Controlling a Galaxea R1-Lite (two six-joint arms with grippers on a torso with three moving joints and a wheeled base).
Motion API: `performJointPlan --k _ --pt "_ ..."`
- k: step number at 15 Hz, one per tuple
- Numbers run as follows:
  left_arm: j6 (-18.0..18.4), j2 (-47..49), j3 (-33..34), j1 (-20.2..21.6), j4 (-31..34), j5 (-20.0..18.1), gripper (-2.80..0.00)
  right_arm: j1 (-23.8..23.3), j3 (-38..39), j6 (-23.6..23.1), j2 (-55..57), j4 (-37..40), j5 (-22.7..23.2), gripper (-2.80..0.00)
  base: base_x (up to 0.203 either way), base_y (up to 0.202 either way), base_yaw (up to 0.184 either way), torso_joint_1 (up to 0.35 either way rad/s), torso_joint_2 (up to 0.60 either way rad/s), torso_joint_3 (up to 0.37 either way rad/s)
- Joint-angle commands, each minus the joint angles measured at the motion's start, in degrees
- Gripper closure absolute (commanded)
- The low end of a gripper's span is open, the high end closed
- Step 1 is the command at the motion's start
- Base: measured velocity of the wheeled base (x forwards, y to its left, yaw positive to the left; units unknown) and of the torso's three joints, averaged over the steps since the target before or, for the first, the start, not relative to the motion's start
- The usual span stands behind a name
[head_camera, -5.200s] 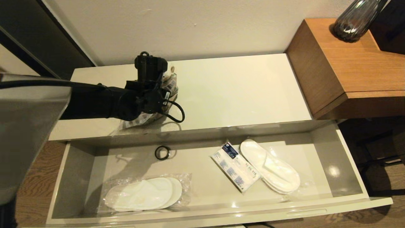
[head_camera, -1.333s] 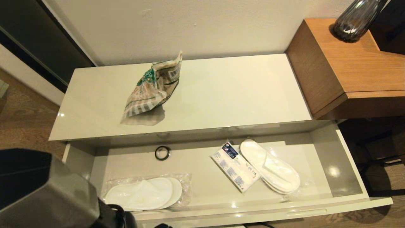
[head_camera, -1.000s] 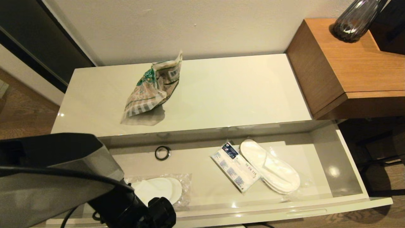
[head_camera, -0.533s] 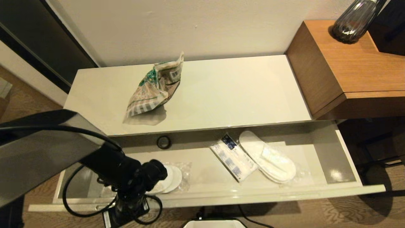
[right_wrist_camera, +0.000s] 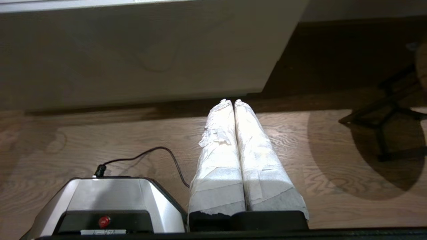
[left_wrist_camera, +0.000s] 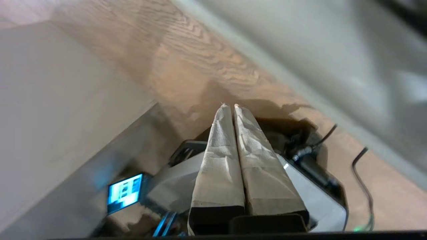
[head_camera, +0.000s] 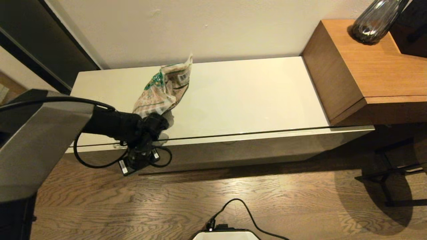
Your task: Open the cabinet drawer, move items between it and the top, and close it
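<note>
Half a second back the drawer (head_camera: 253,146) was standing partly out with slippers and packet showing; now its front is sitting flush under the top (head_camera: 240,96) and the contents are hidden inside. Left gripper (left_wrist_camera: 230,106) is hanging at the drawer front's left end, just off the cabinet's near edge, fingers (left_wrist_camera: 218,150) clenched together on nothing and pointing down toward the floor in the wrist view. Whether the wrist is touching the front I cannot tell. Bag (head_camera: 163,90) is lying on the top, just beyond the left gripper and apart from it. Right gripper (right_wrist_camera: 231,100) is hanging parked low before the cabinet, fingers pressed shut, empty. Judging the closing step as done or in its last push: bag up top, the other items shut in. Next move is calling for drawing the left arm away from the front without dragging the drawer out again or brushing the bag.
</note>
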Motion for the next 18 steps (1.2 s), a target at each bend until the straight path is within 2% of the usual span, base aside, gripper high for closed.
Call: performJointPlan --k 1,3,7,9,11,12,16,18 --pt "-0.48 -3.32 -2.23 -1.26 4.79 0.0 0.0 0.02 0.09 -0.05 0.08 0.04 0.01 0.0 0.0 0.0 0.0 0.0 0.0 0.0" --pt "-1.82 -9.21 2.15 -5.2 6.13 -0.15 0.0 0.02 0.09 -0.05 0.08 0.04 -0.04 0.0 0.0 0.0 0.0 0.0 0.0 0.0" --pt "-4.33 -21.14 9.56 -18.76 8.8 -0.21 0.0 0.02 0.09 -0.05 0.08 0.04 0.02 0.0 0.0 0.0 0.0 0.0 0.0 0.0" --pt "-7.29 -25.4 11.48 -23.91 12.98 0.24 0.0 0.02 0.09 -0.05 0.08 0.04 0.02 0.0 0.0 0.0 0.0 0.0 0.0 0.0" --pt "-10.78 -28.05 14.23 -24.39 17.82 1.15 0.0 0.02 0.09 -0.05 0.08 0.04 -0.02 0.0 0.0 0.0 0.0 0.0 0.0 0.0" --pt "-11.31 -30.17 15.97 -24.16 19.02 2.35 0.0 0.02 0.09 -0.05 0.08 0.04 -0.04 0.0 0.0 0.0 0.0 0.0 0.0 0.0" --pt "-10.33 -46.48 27.79 -22.62 19.82 5.24 0.0 0.02 0.09 -0.05 0.08 0.04 -0.04 0.0 0.0 0.0 0.0 0.0 0.0 0.0" --pt "-9.11 -55.77 34.91 -21.75 19.95 8.47 0.0 0.02 0.09 -0.05 0.08 0.04 -0.04 0.0 0.0 0.0 0.0 0.0 0.0 0.0"
